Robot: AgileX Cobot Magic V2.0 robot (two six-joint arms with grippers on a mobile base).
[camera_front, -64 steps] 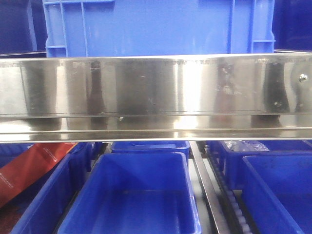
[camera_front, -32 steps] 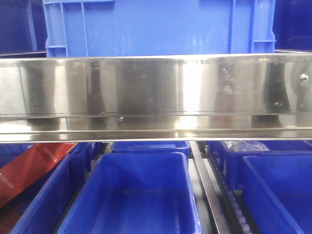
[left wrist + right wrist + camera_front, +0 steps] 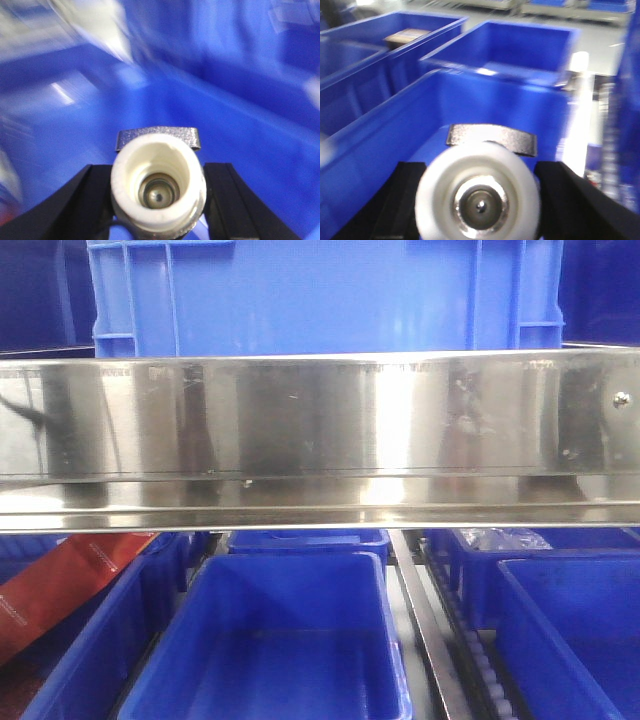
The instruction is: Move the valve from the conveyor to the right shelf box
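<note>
In the front-facing view, a red packet [image 3: 60, 590] lies slanted in the lower left corner among blue bins. A broad stainless steel rail [image 3: 320, 430] crosses the whole middle of the frame, and a large blue crate [image 3: 320, 295] stands above and behind it. Below the rail at centre sits an open blue bin [image 3: 285, 562]. Right of it a roller track [image 3: 425, 630] runs toward the bottom edge. Further right, a clear plastic bag [image 3: 500, 538] shows in a bin just under the rail, with another blue bin [image 3: 520, 585] at the lower right corner.

In the left wrist view the left gripper [image 3: 158, 200] is pinching a valve [image 3: 158, 192] at bottom centre. Its black fingers [image 3: 85, 205] press on either side of the white end cap, which faces the camera. A silvery metal tab [image 3: 157, 137] stands just above the cap. The background is blurred blue and cannot be made out.

In the right wrist view, a brown item [image 3: 405, 35] lies in a bin at the upper left. The right gripper [image 3: 480, 200] is pinching a second valve [image 3: 477, 197], white cap toward the camera, black fingers [image 3: 402, 200] at both sides and a grey metal tab [image 3: 492, 140] above it. This valve hangs over the nearest blue box [image 3: 380, 145], with a further blue box [image 3: 520, 45] behind at upper centre.
</note>
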